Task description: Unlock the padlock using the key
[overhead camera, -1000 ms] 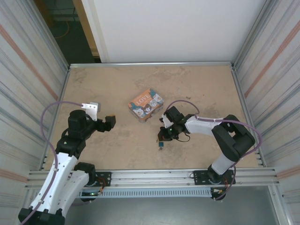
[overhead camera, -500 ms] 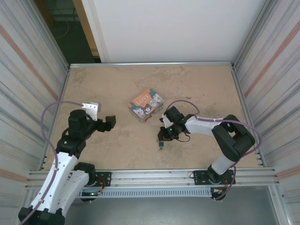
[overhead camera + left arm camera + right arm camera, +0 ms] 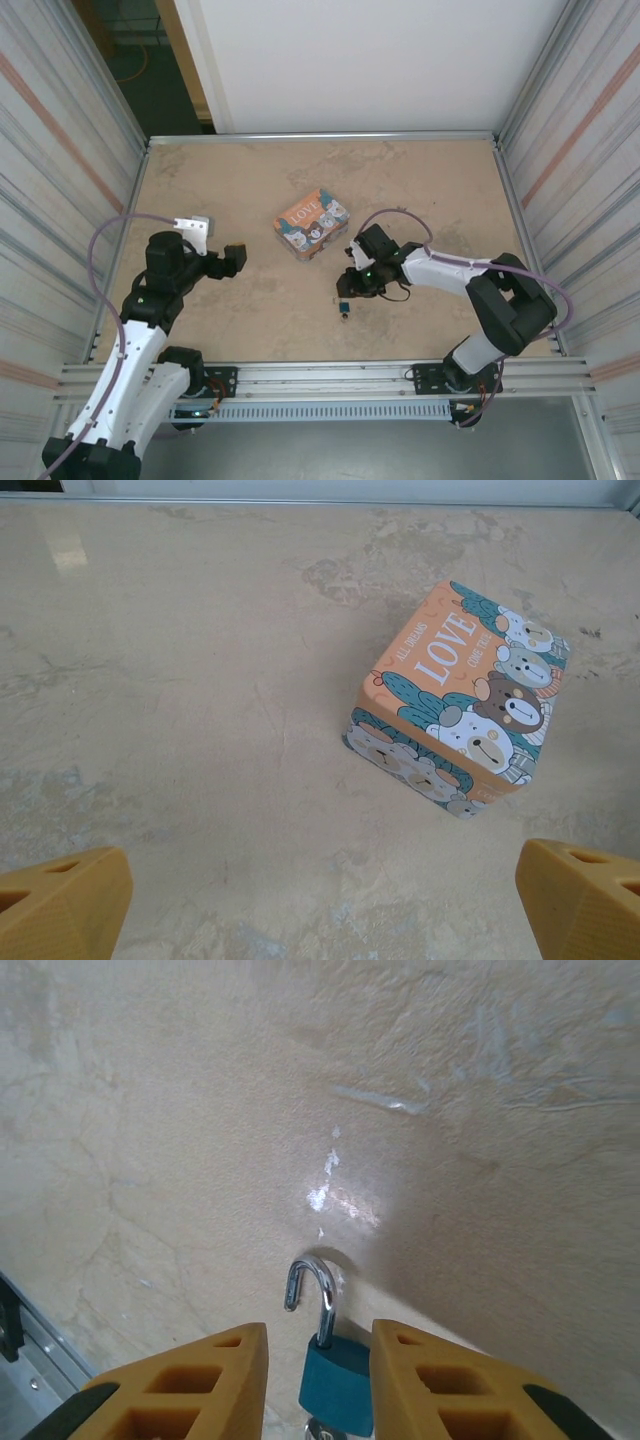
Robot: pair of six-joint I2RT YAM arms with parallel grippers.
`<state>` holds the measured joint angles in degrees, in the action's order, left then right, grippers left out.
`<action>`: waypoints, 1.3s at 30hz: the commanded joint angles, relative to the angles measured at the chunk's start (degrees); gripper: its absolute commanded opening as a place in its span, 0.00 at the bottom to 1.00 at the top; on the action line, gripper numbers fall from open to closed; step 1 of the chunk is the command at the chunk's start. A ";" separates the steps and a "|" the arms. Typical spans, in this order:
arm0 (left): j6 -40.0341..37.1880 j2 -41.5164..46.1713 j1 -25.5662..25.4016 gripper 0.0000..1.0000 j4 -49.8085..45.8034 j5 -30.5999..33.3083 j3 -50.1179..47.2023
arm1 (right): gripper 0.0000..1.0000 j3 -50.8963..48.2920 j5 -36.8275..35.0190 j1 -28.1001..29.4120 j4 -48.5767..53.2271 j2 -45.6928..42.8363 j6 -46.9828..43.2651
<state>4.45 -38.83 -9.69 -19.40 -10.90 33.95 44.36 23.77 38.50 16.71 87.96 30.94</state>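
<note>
Right wrist view puts the padlock (image 3: 335, 1385) low between the two orange fingers of the right pincer (image 3: 318, 1340). The fingers are spread: the teal body lies against one finger, or very nearly, and clear of the other, so nothing is pinched. The lock lies on the counter (image 3: 400, 1110). Its shackle (image 3: 312, 1275) has one leg in the body and the other end hanging free, so we judge the lock already sprung. A silver glint (image 3: 318, 1428) under the body may be the key; we cannot tell.

What seems left is to come away cleanly. We would keep the fingers as wide as they are and lift straight up off the counter. A sideways pull could let a finger catch the light body or hook the free end of the shackle and drag the lock along. Only once the fingers are above the shackle would we swing back.

The left pincer (image 3: 320, 895) hangs spread wide, well apart from the lock, looking down on the LOVE tin (image 3: 460, 705).

Against the top view a second ago, the right arm's elbow has swung outward to the right and its forearm now reaches longer. The right pincer has drawn a little up and away from the lock. The padlock sits in much the same spot, and the tin and left arm have barely shifted.
</note>
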 commanded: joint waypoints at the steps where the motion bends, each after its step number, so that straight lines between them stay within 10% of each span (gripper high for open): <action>1: -0.88 0.10 0.55 0.99 1.20 -0.67 0.17 | 0.33 -0.41 -2.67 -1.05 3.11 -4.27 -1.55; 20: 0.41 0.82 0.66 0.99 1.20 12.45 0.10 | 0.51 -1.80 -19.33 -14.99 5.22 -24.44 -9.29; 33: -0.60 -10.71 2.40 0.99 9.18 23.10 -0.96 | 0.99 -8.88 -19.90 -33.58 -1.03 -34.91 -17.44; 39: 2.19 -14.51 6.91 0.99 13.11 25.08 -3.08 | 0.99 -13.30 -20.35 -39.39 -7.41 -36.60 -22.16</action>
<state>4.93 -52.18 -4.32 -9.65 11.05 32.14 33.10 4.03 0.99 13.89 52.34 12.71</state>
